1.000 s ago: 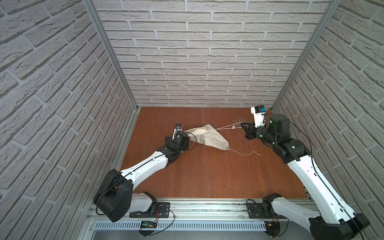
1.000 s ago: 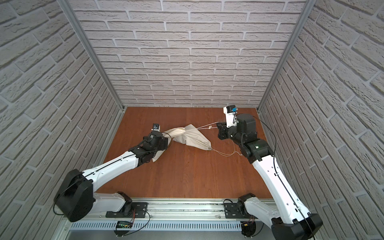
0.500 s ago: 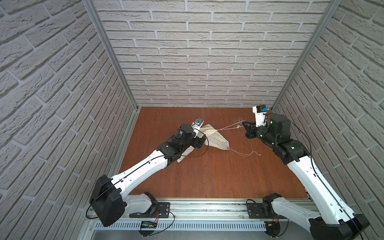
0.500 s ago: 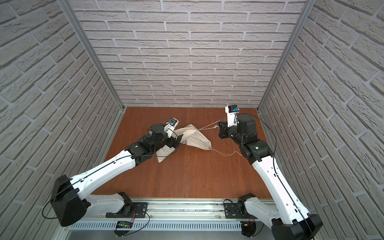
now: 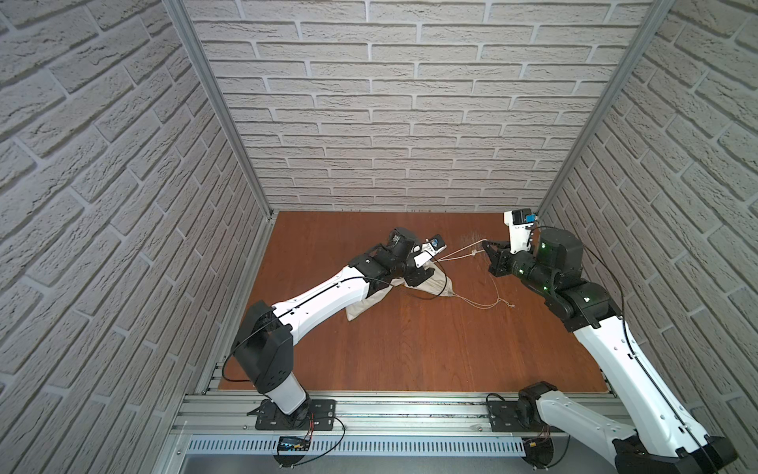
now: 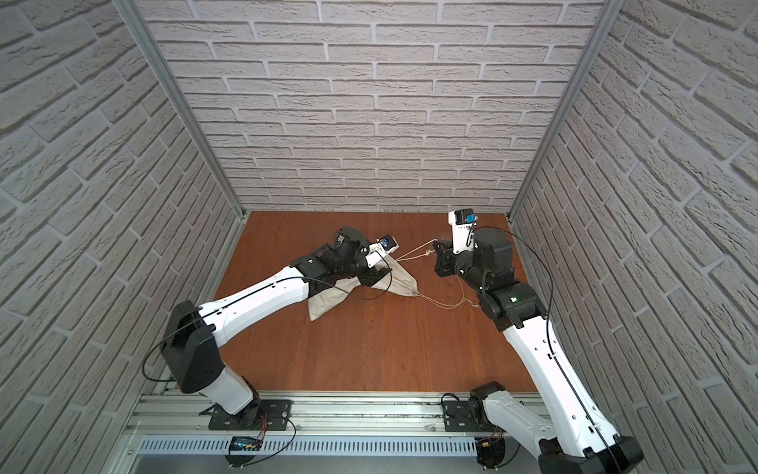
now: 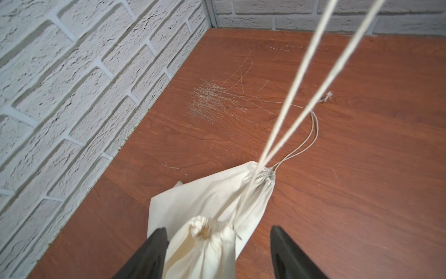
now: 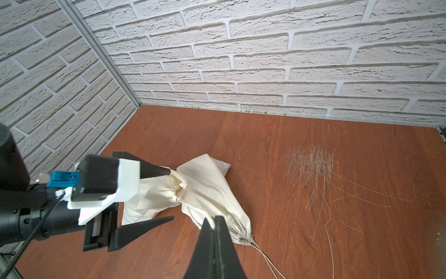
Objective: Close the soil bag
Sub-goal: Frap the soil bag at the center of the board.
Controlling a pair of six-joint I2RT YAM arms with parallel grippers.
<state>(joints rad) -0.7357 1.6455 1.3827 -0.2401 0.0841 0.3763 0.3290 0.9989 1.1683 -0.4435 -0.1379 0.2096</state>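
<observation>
The left pincer was well above the table with its jaws standing apart and gripping nothing. One finger touched a puffed cloth with a gathered mouth between them, and the other finger stood clear of it. Whether that puff was a fold of the soil bag or a separate sack could not be told. The soil bag lay wrinkled and flat on the table near its middle, partly under the left arm. Its neck was drawn tight, and nothing of its contents showed. A pair of loose cords trailed from the neck across the bare wood to a knot. A pair of taut cords rose off the cloth toward the right. A patch of pale scratches marked the wood near the back wall. The right pincer was clamped together on the taut cords, raised above the table and well apart from the bag.
</observation>
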